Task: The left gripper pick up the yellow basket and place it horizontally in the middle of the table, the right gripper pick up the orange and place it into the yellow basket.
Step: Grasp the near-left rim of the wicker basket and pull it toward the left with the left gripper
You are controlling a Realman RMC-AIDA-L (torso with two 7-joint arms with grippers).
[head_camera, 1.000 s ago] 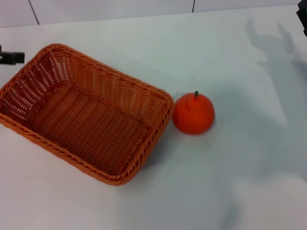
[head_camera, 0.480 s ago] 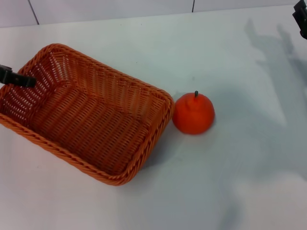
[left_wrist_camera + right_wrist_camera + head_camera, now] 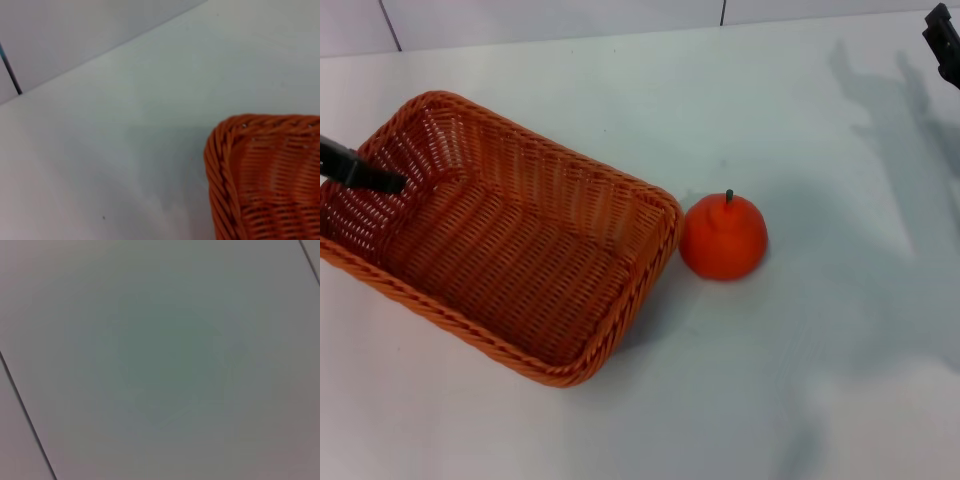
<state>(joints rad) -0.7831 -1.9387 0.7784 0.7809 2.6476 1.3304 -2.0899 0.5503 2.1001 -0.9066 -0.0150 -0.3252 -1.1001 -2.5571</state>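
The basket (image 3: 510, 235), orange-brown wicker with a braided rim, lies skewed on the left of the white table (image 3: 800, 380). One corner of it shows in the left wrist view (image 3: 265, 175). A dark tip of my left gripper (image 3: 365, 172) reaches over the basket's left end, above its inside. The orange (image 3: 723, 236) with a dark green stem stands on the table just right of the basket. A small black part of my right gripper (image 3: 945, 40) shows at the far right edge, high and well away from the orange.
A pale wall with dark seams (image 3: 723, 12) runs behind the table's far edge. The right wrist view shows only a plain grey surface with dark lines (image 3: 25, 415).
My left gripper tip has moved in from the left edge and down over the basket's left end. The right gripper has shifted slightly at the top right corner. Basket and orange have not moved.
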